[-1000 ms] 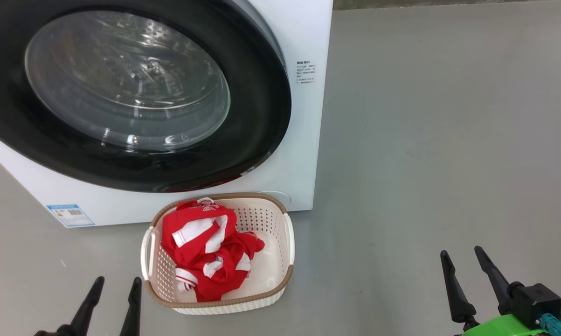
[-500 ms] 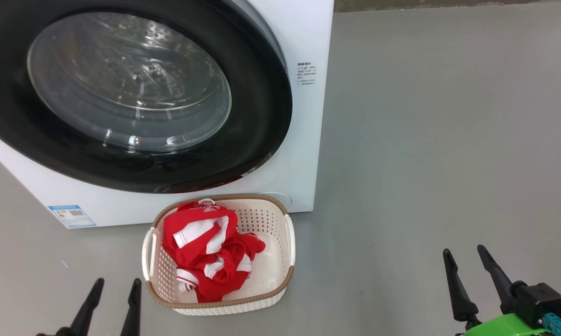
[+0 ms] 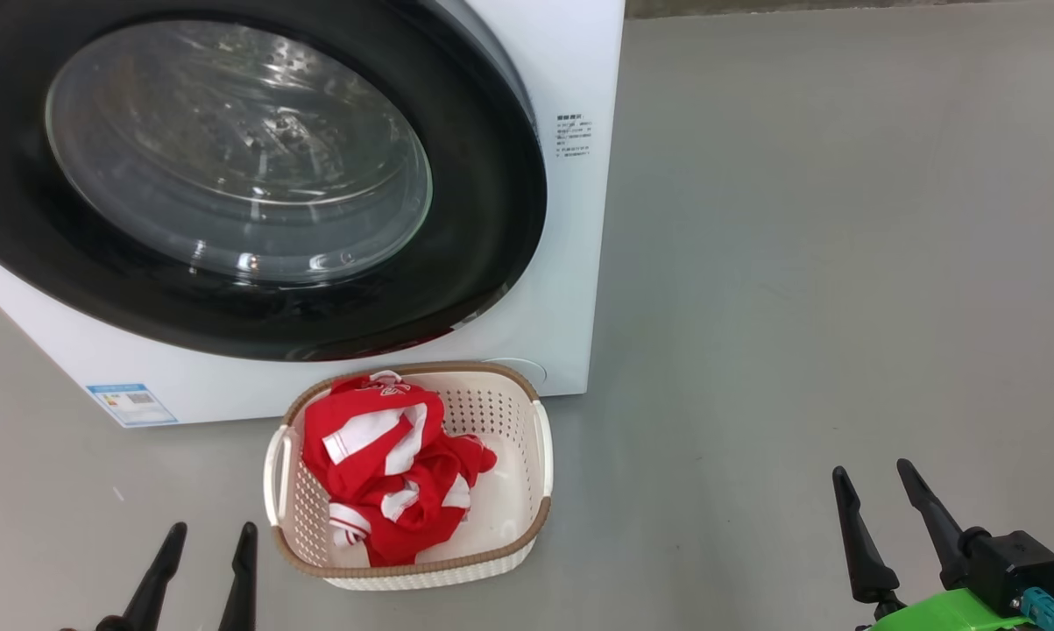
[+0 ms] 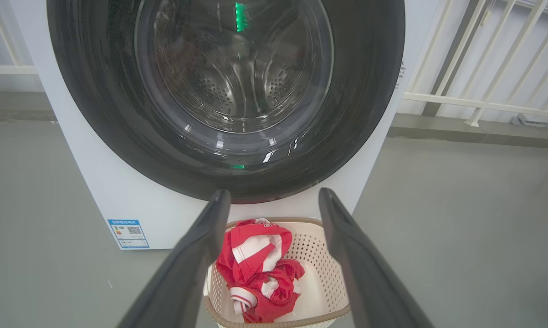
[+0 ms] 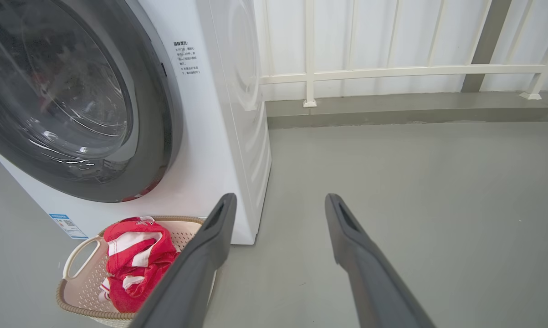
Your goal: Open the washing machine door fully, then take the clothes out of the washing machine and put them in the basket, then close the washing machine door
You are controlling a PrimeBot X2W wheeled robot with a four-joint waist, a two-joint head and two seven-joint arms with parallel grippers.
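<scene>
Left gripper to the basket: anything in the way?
Nothing visible. The left gripper, fingers open, hangs just left of the basket, with bare floor between them; the clothes lie uncovered inside.

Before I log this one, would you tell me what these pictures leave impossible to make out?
- Head view: the washing machine top is cut off by the picture's edge.
- Head view: the blue label print is too small to read.
- Head view: the basket floor is partly hidden under the clothes.
- Left wrist view: the drum bottom is veiled by reflections on the washing machine door.
</scene>
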